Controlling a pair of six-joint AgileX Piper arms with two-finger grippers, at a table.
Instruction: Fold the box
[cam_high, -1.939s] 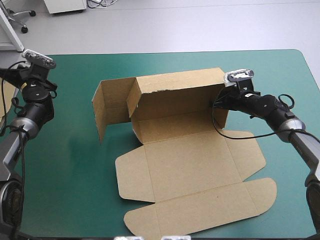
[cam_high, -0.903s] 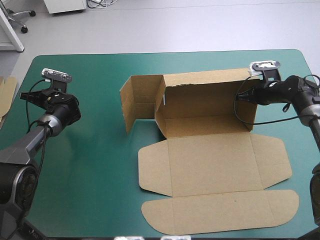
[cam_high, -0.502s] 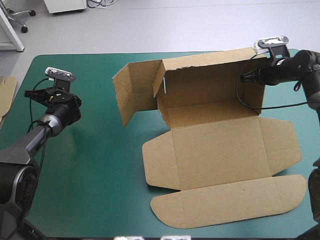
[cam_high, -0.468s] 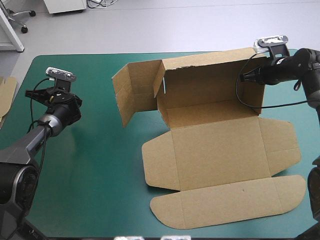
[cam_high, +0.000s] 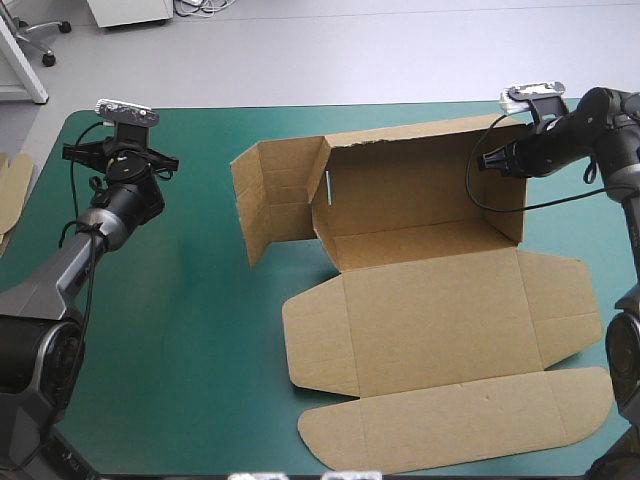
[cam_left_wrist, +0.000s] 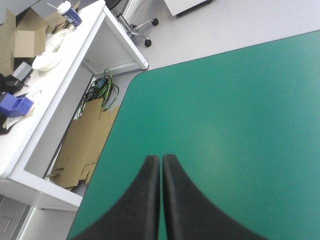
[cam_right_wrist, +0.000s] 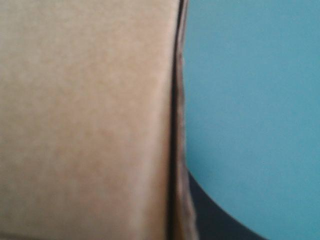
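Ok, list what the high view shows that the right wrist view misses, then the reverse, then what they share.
Only the high view: the whole box, its back wall and left flap raised, its front panels flat on the table; the left gripper, far from it near the table's far left corner; more board at the table's left edge. Only the right wrist view: the raised wall's edge up close, with one black finger behind it. Both: the brown box, the right gripper on it, and the teal-green cover.
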